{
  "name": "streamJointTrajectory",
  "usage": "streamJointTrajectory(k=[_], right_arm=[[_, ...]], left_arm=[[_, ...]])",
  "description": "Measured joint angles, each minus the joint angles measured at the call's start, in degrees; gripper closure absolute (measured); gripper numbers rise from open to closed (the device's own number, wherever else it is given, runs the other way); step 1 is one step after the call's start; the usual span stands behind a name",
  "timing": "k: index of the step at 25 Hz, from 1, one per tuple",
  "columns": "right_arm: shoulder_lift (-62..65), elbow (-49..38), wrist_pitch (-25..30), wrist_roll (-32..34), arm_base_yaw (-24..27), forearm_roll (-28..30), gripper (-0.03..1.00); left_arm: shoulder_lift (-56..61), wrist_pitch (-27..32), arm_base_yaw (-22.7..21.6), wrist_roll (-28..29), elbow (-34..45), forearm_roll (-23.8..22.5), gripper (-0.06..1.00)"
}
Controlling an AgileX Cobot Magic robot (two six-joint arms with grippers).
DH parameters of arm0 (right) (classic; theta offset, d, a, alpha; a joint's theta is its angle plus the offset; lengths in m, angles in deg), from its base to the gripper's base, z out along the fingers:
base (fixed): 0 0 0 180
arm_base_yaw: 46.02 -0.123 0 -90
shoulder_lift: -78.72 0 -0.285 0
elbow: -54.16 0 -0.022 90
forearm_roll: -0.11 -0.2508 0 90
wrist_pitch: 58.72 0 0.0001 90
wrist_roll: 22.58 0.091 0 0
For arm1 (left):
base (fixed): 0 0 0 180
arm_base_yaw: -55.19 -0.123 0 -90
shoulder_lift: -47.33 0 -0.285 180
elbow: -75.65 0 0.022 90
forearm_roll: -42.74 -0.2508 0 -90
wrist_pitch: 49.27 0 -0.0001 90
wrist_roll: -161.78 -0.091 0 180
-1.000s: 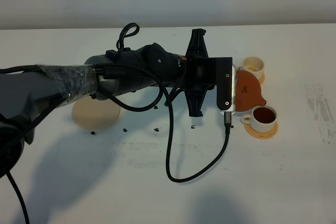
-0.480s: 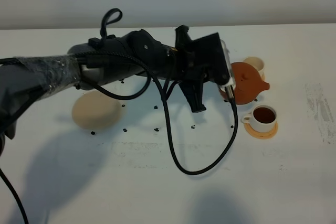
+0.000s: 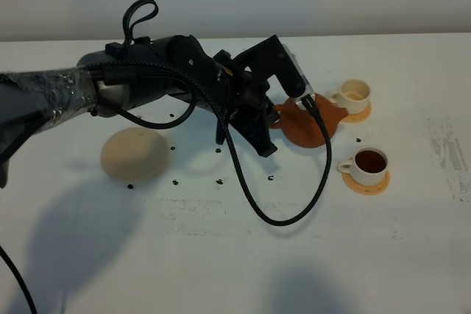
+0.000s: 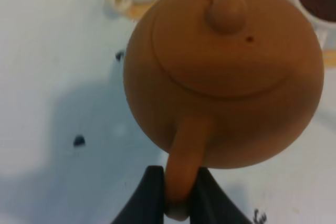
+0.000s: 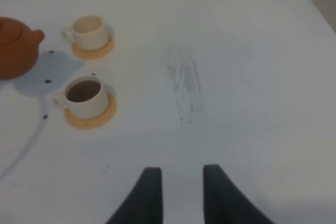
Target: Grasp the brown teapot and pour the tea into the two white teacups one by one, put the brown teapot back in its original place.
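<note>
Two white cups out, only the near teacup (image 3: 369,163) plainly dark with tea; brown teapot (image 3: 313,126) aloft

Clamped in the left gripper (image 4: 178,174) by its straight side handle (image 4: 184,150), black fingers (image 4: 149,192) pressed to either side. Held clear of the white table (image 3: 221,270), shadow underneath, close to level, lid knob (image 4: 227,13) uppermost, spout toward the far teacup (image 3: 355,93). Placed between the cups and the beige coaster (image 3: 135,154), just beside the cups and well apart from that coaster.

Seated each on a small orange-tan coaster: near coaster (image 3: 366,189), far coaster (image 3: 364,114). Inside of the far teacup pale; tea in it or not, cannot tell.

Over open table to the right of the cups, right gripper (image 5: 181,192): fingers drawn narrow, nothing between them, well apart from cups and pot.

Looped down from the left arm across the table, a black cable (image 3: 280,220). Scattered between beige coaster and pot, small dark specks (image 3: 219,180)
</note>
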Motion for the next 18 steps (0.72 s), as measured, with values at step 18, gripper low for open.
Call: streamJointTrajectory(k=[18], right_arm=[[0.0, 0.0, 0.0, 0.0, 0.0, 0.0, 0.74]], left_arm=[[0.1, -4.2, 0.1, 1.5, 5.8, -1.2, 0.86]])
